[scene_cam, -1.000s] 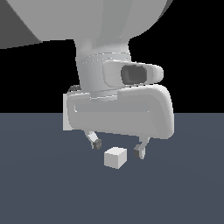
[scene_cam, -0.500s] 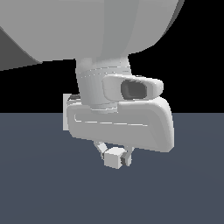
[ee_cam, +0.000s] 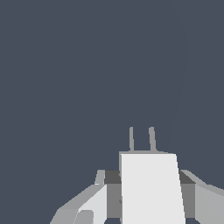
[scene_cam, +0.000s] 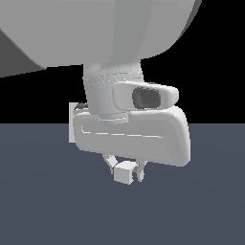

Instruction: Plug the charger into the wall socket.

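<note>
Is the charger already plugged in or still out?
Out. The charger sits between the end effector fingers, its two prongs bare.

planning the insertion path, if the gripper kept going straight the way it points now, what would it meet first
Probably the dark floor. The gripper is shut on the charger and points downward; the wrist view shows only bare floor past the prongs. The wall socket sits off behind the arm, though depth is unclear.

A flat dark grey-blue floor (scene_cam: 43, 206) carries the scene, plain and unmarked.
</note>
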{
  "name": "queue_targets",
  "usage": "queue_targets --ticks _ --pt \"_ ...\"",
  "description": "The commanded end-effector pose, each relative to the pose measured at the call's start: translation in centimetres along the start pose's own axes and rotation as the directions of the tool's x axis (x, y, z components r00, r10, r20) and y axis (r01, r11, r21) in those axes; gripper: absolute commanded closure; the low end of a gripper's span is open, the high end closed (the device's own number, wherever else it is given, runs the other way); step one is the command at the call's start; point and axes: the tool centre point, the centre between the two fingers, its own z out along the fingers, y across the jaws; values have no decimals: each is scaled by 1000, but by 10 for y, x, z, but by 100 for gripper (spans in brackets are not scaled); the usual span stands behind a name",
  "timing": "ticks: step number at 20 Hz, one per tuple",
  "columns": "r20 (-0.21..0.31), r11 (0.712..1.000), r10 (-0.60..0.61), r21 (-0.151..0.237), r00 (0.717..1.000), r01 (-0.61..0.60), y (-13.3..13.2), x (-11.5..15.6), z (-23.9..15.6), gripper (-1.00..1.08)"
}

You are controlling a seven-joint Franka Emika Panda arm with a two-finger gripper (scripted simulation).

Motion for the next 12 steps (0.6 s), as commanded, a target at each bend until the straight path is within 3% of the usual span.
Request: queue_targets --ticks 1,12 --pt "0 1000 -7 2 1000 7 -1 1 -1 108" --pt "-10 981 -188 49 982 188 -27 9 -27 108"
